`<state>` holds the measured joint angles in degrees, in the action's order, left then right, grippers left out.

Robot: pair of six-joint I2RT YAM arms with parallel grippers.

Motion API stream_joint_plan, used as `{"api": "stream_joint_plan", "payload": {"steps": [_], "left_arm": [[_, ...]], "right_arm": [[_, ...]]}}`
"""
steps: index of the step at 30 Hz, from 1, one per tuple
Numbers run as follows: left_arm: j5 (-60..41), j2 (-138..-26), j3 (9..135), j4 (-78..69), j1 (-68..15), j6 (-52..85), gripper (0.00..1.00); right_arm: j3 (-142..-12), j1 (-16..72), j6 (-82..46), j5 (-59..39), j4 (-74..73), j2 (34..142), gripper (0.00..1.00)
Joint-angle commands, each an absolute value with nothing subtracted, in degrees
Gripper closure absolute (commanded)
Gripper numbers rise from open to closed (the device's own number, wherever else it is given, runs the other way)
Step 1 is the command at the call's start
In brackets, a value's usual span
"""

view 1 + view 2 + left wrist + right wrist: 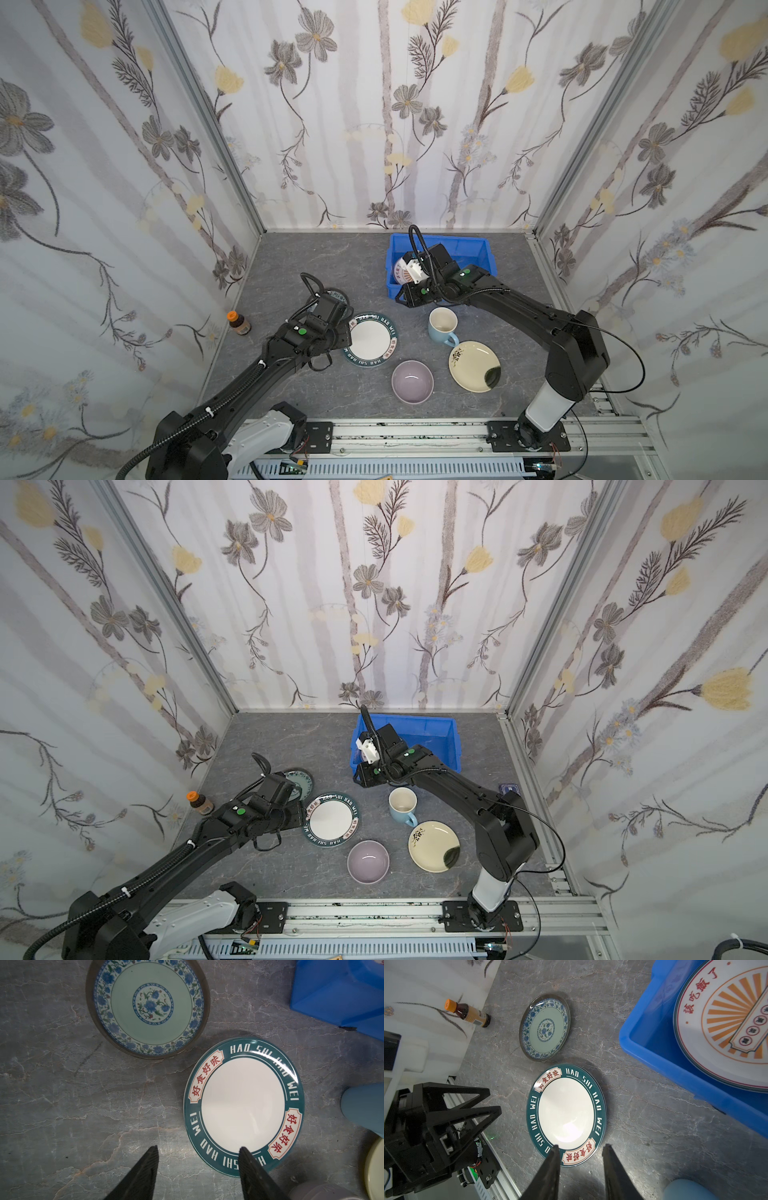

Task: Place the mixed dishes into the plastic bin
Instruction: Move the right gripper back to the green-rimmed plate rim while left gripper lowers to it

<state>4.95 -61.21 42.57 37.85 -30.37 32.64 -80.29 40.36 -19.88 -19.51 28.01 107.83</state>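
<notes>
- The plastic bin [465, 243] was a bright blue, smooth-walled rectangular tub with a rolled rim. It stood at the back of the table [316, 257]. A glossy round plate with an orange sunburst [720, 1028] lay inside it, at its left end.
- By the bin's near left corner you had the right gripper [581, 1145]. Its black fingers stood a moderate way apart with nothing between them.
- Further from the bin, your left gripper [198, 1148] stood wider open, also empty. One fingertip sat over the dark-green lettered rim of a shiny white-centred plate [243, 1103], the other over bare table. You could not tell whether it touched.
- Left of the bin, just clear of the lettered plate, a shallow teal plate [149, 1005] with blue flowers and a dark rim lay flat.
- In front of the bin stood an upright light-blue mug [442, 326], white inside. Its handle was turned toward a cream plate [473, 365] with a black flower mark.
- A smooth lilac bowl [412, 381] sat nearest the table's front edge.
- A small brown bottle [239, 323] with an orange cap stood well left of the bin, by the wall.
- The table was grey and stone-veined, and floral wallpaper [374, 124] closed in three sides.
</notes>
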Motion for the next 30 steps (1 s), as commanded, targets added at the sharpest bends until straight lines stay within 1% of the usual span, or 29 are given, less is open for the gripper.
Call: {"api": "stream_joint_plan", "payload": {"steps": [1, 4, 7, 13, 15, 17, 28, 30], "left_arm": [[5.6, -63.6, 42.1, 35.0, -30.4, 33.4, 0.43], [5.7, -65.9, 41.8, 33.5, -30.4, 33.1, 0.48], [6.2, -67.5, 41.7, 32.6, -30.4, 33.1, 0.61], [7.0, -70.8, 41.1, 31.6, -30.4, 33.0, 0.72], [6.9, -71.9, 40.6, 31.0, -30.4, 33.1, 0.8], [7.0, -73.4, 40.0, 30.3, -30.3, 33.1, 0.85], [7.0, -77.9, 39.3, 28.0, -30.3, 33.0, 0.87], [6.8, -78.4, 39.3, 27.7, -30.3, 33.0, 0.89]], "right_arm": [[-80.6, 41.7, -21.1, -19.1, 26.4, 110.5, 0.65], [-81.5, 41.8, -21.1, -19.0, 26.6, 112.8, 0.65], [-82.0, 41.8, -20.9, -19.1, 26.8, 114.4, 0.65], [-82.2, 41.4, -20.7, -19.2, 27.0, 115.7, 0.65], [-82.2, 41.1, -20.4, -19.4, 27.0, 116.0, 0.65], [-82.2, 40.8, -20.4, -19.7, 26.9, 116.3, 0.65], [-82.1, 39.7, -19.9, -20.0, 27.5, 117.2, 0.65], [-82.1, 39.6, -19.8, -20.0, 27.6, 117.4, 0.65]]}}
